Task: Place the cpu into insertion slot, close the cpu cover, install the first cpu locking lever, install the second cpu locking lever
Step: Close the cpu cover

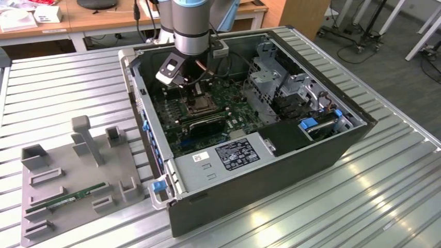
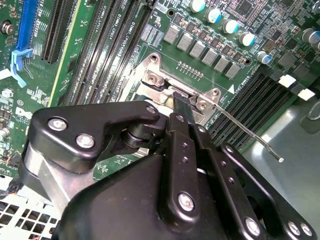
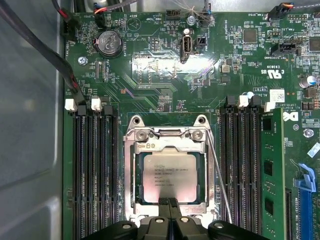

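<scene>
Pincer (image 3: 170, 201) pressed together, tips at near edge of cover (image 3: 167, 141); cpu (image 3: 170, 175), light, stiff, fragile, lies seated just ahead, apparently under it, so handle by edges only; lever (image 3: 220, 182) loose beside.

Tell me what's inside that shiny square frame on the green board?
The cpu lies inside the cpu cover, its silver-grey top showing through the open centre. The gripper, jaws together, hides part of one edge, and the socket beneath the chip is covered.
</scene>
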